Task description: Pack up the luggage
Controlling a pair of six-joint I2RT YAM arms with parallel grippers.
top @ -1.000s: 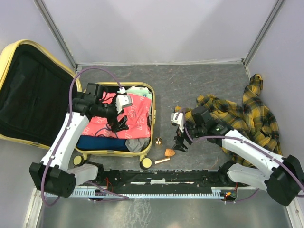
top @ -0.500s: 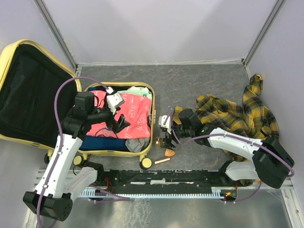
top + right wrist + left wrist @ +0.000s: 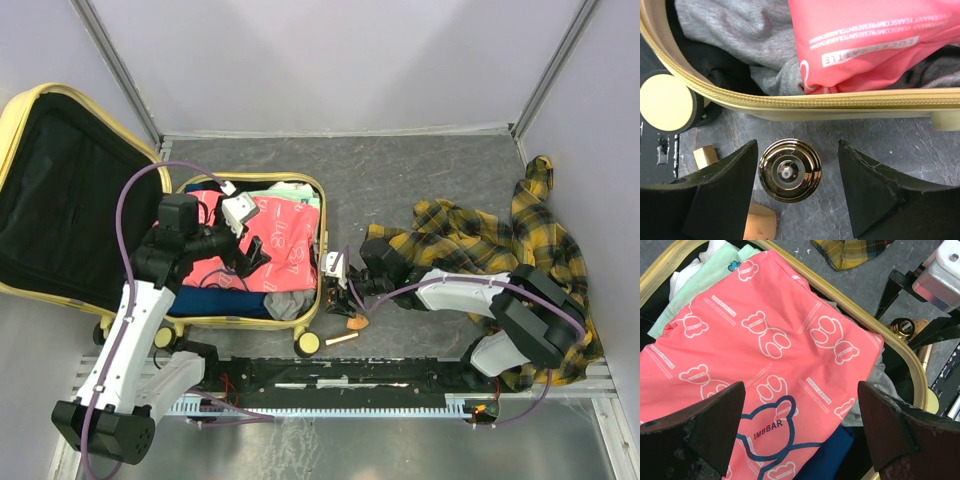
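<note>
The pale yellow luggage lies open, its black-lined lid [image 3: 60, 190] at the left and its base rim [image 3: 322, 235] around folded clothes. A pink bear-print garment [image 3: 285, 245] lies on top and also shows in the left wrist view [image 3: 765, 350]. My left gripper [image 3: 255, 258] hovers open and empty above that garment [image 3: 800, 440]. My right gripper [image 3: 335, 290] is open, low beside the luggage's right rim [image 3: 790, 102]. A small round gold bottle [image 3: 790, 170] stands on the floor between its fingers [image 3: 720, 195], untouched.
A yellow plaid shirt [image 3: 500, 240] lies crumpled at the right. A tan piece [image 3: 356, 322] and a beige stick [image 3: 341, 339] lie by the bottle, near a luggage wheel [image 3: 667, 107]. Grey [image 3: 740, 30], blue [image 3: 825, 460] and mint [image 3: 700, 285] clothes fill the base.
My right gripper has moved left from the plaid shirt to the luggage's rim and now straddles the gold bottle. My left gripper drew back slightly over the pink garment.
</note>
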